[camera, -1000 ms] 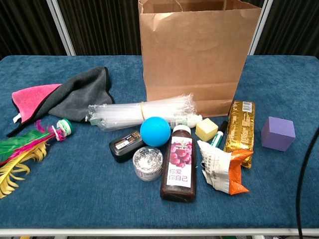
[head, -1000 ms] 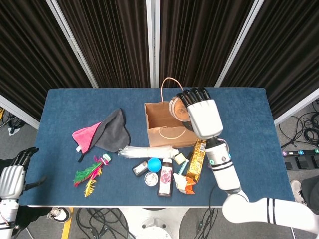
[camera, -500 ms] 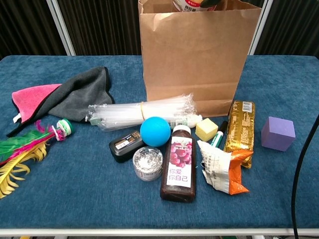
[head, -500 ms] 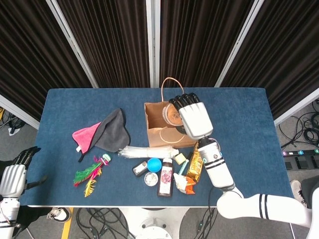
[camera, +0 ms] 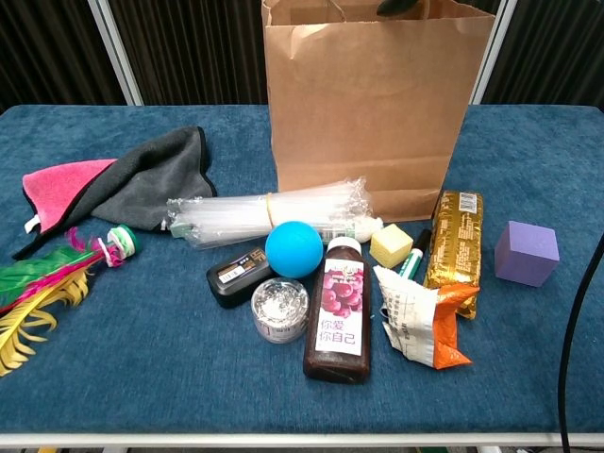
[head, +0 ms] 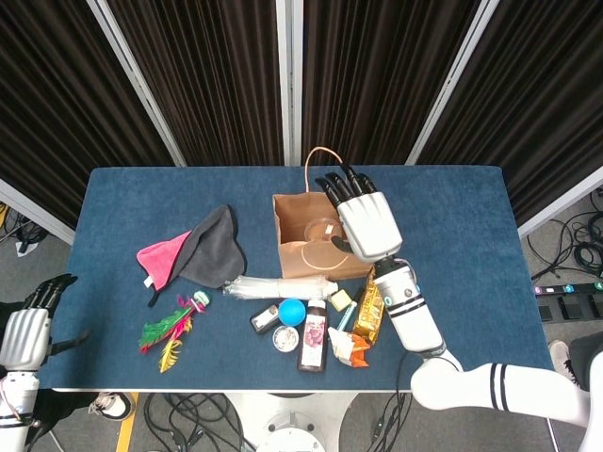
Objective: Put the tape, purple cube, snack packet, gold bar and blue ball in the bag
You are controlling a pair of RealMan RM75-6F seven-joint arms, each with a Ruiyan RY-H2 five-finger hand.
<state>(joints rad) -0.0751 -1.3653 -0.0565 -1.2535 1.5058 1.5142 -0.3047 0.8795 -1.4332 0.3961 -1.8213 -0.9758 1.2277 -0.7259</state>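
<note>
Head view: right hand point(head: 366, 224) hovering over the open top of the brown paper bag point(head: 294, 252), fingers point(head: 337, 182) spread and gripping nothing. Tape point(head: 319, 230) lying inside the bag, just under the palm. Left hand point(head: 24, 331) hanging off the surface's point(head: 113, 198) left edge, fingers loosely apart, empty. Chest view showing the rest sitting in front of the bag: blue ball point(camera: 293, 248) touching the clear plastic roll point(camera: 264, 216), gold bar point(camera: 453, 238) lying beside the snack packet point(camera: 419, 316), purple cube point(camera: 526, 253) standing apart at the far right. Juice bottle point(camera: 339, 314) lying between ball and packet.
</note>
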